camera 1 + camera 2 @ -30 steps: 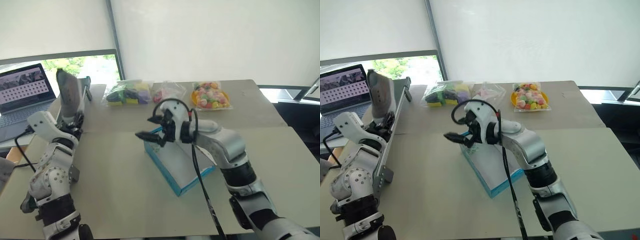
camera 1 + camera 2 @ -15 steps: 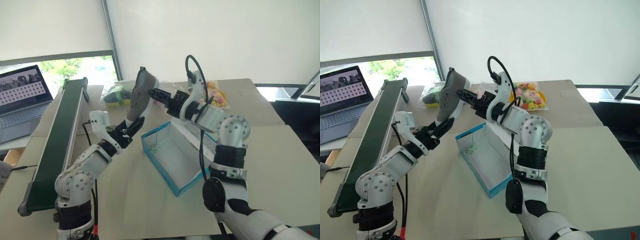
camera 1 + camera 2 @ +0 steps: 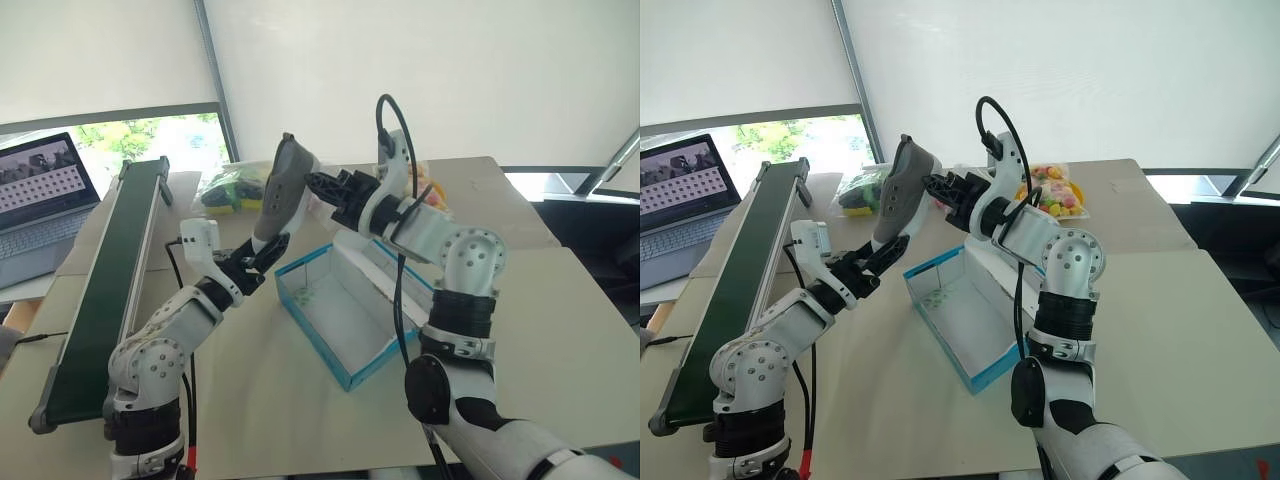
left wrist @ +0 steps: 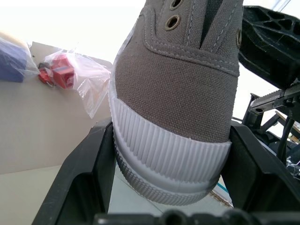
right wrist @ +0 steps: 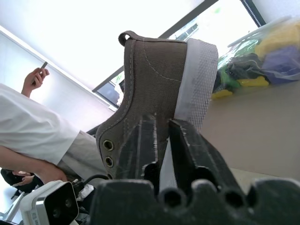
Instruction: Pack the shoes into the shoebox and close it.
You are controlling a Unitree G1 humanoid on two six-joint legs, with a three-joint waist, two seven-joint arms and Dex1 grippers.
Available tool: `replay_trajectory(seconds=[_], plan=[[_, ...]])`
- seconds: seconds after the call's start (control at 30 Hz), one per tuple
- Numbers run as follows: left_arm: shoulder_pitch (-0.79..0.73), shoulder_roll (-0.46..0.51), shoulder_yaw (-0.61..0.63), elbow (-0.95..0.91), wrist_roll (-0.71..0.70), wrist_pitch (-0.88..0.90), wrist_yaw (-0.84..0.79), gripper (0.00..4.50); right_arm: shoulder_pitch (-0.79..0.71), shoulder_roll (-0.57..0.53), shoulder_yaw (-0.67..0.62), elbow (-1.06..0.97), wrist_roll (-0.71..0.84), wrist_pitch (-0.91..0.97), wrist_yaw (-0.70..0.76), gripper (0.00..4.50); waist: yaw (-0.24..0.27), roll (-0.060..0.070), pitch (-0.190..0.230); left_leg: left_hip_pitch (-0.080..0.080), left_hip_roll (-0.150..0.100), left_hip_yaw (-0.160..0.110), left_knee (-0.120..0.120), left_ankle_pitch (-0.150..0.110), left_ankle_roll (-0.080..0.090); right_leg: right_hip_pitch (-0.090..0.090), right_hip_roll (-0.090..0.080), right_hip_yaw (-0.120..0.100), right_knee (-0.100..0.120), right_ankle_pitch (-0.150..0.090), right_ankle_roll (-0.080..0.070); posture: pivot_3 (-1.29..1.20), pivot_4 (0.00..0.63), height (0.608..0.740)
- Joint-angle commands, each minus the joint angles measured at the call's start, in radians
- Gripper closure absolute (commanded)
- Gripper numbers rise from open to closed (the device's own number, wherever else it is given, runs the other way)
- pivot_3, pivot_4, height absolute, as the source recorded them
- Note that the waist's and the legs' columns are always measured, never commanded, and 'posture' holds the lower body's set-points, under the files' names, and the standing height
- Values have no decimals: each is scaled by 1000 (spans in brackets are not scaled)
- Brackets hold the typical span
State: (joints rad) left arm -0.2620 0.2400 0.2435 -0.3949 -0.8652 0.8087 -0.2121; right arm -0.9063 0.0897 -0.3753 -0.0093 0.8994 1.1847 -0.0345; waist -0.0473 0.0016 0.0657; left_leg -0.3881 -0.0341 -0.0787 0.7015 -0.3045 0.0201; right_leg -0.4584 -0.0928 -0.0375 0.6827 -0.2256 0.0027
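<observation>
One grey-brown shoe [image 3: 283,190] with a white sole stands upright in the air above the far left end of the shoebox [image 3: 312,337]. My left gripper [image 3: 268,250] is shut on its toe, and the ribbed toe cap [image 4: 168,150] sits between the two black fingers [image 4: 84,178]. From the other side, my right gripper [image 3: 318,185] is closing on the shoe's upper side wall near the lace eyelets [image 5: 108,146]. The turquoise shoebox lies open on the table, white inside, with its lid [image 3: 390,270] folded back under my right arm.
A long green conveyor belt [image 3: 110,270] runs along the table's left side, with a laptop [image 3: 40,195] beyond it. Clear bags of colourful items [image 3: 232,185] [image 3: 1058,192] lie at the table's far edge. A person in a white shirt [image 5: 33,131] stands at the left.
My left arm swung the shoe from the far left over to the box. My right gripper rose from the box, rolled, and began closing on the shoe's side.
</observation>
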Motion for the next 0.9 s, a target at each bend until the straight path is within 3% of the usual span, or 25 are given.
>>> replay_trajectory(seconds=[0.03, 0.23, 0.33, 0.47, 0.8, 0.9], plan=[[-22, 5, 8, -21, -15, -33, -15, 1682, -6, 51, 22, -39, 55, -21, -5, 4447, 0, 0, 0, 0, 0, 0, 0, 0, 0, 0, 0, 0, 0, 0, 0, 0, 150, 640], [-16, 2, 10, -15, -10, -35, -11, 1682, 16, -22, 118, -56, -33, -50, 1, 4447, 0, 0, 0, 0, -2, 0, 1, 0, 0, 0, -2, 1, 0, 0, 0, 0, 150, 640], [-9, 2, 10, -14, -10, -36, -11, 1682, 17, -26, 104, -47, -38, -69, -18, 4447, 1, 0, 0, 0, -3, 0, 1, 0, 0, 0, -2, 1, 0, 0, 0, 0, 150, 640], [-7, 2, 9, -16, -14, -32, -8, 1682, 9, -40, 66, -57, -12, -54, -27, 3408, 1, 0, 0, -1, -2, -1, 1, 0, 0, 0, -2, 1, 0, 0, 0, 0, 150, 640], [-16, -2, 2, -5, -9, -34, -9, 1682, -9, -99, 7, -46, 21, -21, -67, 8, 2, 0, 0, -1, -2, 0, 1, 0, 0, 0, -2, 1, 0, 0, 0, 0, 150, 640], [-23, -1, -1, -2, -9, -34, -13, 1682, 15, -97, 4, -17, 25, -7, -61, 8, 1, 0, 0, -1, -2, 0, 1, 0, 0, 0, -2, 1, 0, 0, 0, 0, 150, 640]])
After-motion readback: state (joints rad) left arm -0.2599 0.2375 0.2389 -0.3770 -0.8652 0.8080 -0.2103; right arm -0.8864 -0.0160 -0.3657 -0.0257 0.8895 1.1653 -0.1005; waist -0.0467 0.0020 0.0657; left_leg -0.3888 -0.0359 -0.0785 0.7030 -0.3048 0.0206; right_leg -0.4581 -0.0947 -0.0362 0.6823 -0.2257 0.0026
